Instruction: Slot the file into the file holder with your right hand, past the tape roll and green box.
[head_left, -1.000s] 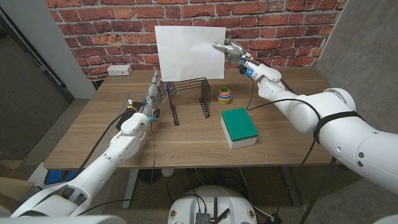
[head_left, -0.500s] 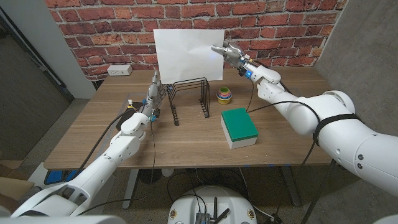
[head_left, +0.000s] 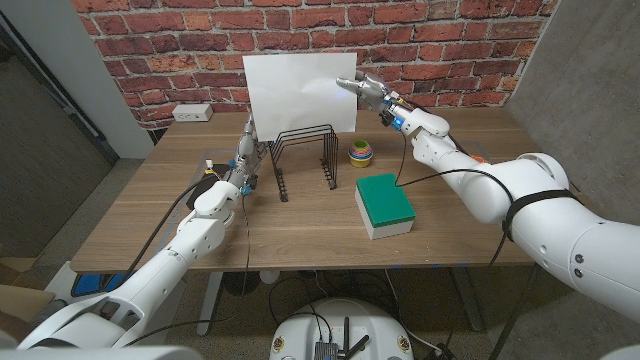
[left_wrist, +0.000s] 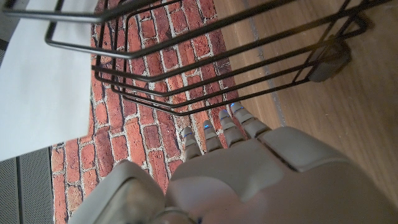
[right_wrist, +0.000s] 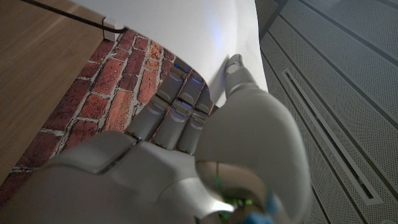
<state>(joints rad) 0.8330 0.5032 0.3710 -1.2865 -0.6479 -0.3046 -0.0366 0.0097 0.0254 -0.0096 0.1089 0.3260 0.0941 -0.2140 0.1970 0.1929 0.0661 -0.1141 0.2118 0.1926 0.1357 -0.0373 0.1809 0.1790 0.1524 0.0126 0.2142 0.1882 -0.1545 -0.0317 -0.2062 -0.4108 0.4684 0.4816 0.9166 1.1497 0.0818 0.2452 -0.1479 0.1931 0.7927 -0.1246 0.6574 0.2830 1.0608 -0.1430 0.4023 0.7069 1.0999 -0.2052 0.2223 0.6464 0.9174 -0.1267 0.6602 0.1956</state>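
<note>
One file (head_left: 299, 92) aloft, pinched at its edge by the right hand (head_left: 367, 87), above the file holder (head_left: 303, 157).
Carry step; next, lower it between the wires. Left hand (head_left: 245, 150) beside the holder, grip unclear.

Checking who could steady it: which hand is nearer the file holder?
Left. The left hand stands just beside the file holder; the right hand holds the file above it.

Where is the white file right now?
In the head view, the white file is held up in the air by the right robot hand at its right edge, above the black wire file holder, in front of the brick wall.
</note>
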